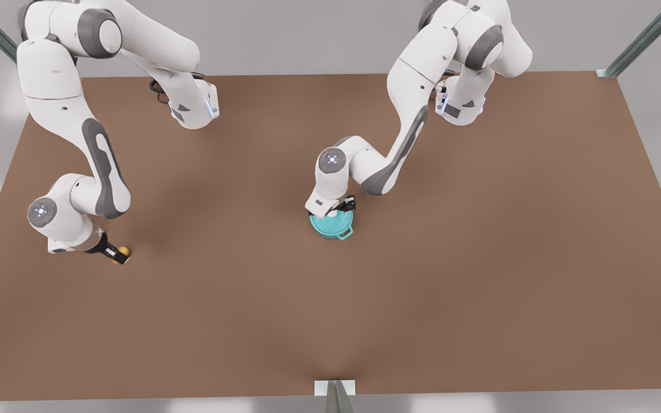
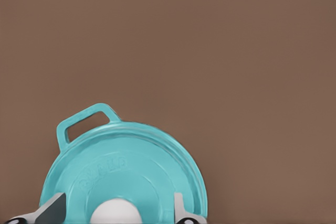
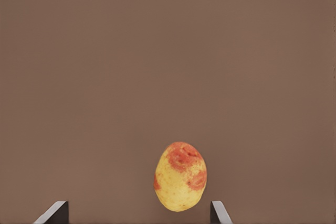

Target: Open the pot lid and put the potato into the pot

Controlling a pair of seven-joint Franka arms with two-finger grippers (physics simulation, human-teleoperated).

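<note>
The left gripper (image 1: 344, 205) stands over the pot lid (image 2: 123, 174), its fingers (image 2: 51, 211) spread wide to either side of the white knob (image 2: 116, 213) without touching it, and the lid lies shut on the pot (image 1: 332, 225) near the middle of the brown table (image 1: 479, 258). The right gripper (image 1: 119, 254), at the front view's left, is low at the table with its fingers (image 3: 54, 213) apart and the potato (image 3: 180, 176) lying between them, gripped by neither; potato and pot are well apart
</note>
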